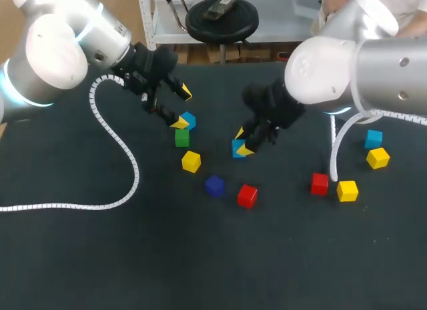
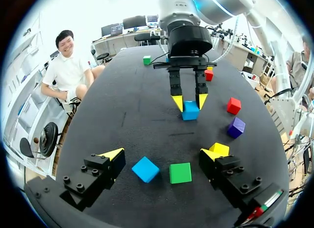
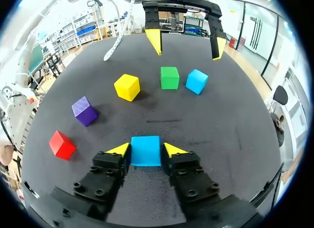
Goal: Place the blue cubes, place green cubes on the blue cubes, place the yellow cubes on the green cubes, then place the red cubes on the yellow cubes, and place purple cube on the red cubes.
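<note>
The right jaws pinch a blue cube point(image 3: 145, 150) from both sides, well apart from the green cube point(image 1: 181, 138), probably to site a base; the left jaws hang spread over that green cube and a second blue cube point(image 1: 189, 119) just beside it.

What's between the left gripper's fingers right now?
Left wrist view: a blue cube and a green cube sit side by side on the table between the open fingers of the left gripper, neither gripped.
</note>
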Controlling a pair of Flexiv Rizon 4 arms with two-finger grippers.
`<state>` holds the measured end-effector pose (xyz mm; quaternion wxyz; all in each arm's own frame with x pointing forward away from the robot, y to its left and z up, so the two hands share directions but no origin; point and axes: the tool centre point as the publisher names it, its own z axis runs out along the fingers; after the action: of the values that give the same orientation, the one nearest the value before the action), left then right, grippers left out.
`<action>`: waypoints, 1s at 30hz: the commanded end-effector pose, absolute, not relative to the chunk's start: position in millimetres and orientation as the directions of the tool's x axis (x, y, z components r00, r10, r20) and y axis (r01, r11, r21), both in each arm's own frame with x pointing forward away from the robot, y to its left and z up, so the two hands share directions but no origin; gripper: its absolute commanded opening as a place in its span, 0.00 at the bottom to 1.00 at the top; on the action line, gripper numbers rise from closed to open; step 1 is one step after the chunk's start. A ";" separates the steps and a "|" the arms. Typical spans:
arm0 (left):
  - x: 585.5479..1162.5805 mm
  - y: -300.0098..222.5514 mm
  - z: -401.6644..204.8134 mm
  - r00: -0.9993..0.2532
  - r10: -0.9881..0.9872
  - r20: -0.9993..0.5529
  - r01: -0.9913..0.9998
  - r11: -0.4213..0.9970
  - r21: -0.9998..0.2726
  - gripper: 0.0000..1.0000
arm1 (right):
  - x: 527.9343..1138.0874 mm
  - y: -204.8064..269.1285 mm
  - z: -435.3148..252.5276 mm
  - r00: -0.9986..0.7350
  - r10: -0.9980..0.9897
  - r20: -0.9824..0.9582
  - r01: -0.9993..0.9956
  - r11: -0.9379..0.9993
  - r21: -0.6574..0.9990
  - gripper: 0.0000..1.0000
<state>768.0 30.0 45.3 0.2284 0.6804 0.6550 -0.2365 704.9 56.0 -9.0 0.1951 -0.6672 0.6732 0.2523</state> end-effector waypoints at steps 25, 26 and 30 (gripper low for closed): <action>768.8 30.5 45.0 0.031 0.783 -0.621 0.999 -0.040 0.000 1.00 | 729.3 -17.8 52.0 -0.106 -0.739 -0.665 -0.988 0.155 -0.015 1.00; 768.8 30.5 45.0 0.031 0.783 -0.621 0.999 -0.040 0.000 1.00 | 729.4 -21.9 54.9 -0.101 -0.743 -0.661 -0.988 0.156 -0.025 1.00; 768.8 30.5 45.0 0.031 0.783 -0.621 0.999 -0.040 0.000 1.00 | 728.4 -36.3 65.2 -0.090 -0.757 -0.647 -0.986 0.159 -0.049 1.00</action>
<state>768.0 30.0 45.3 0.2284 0.6804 0.6550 -0.2365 741.7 -23.3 50.7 0.2700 -0.6188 0.7045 0.2190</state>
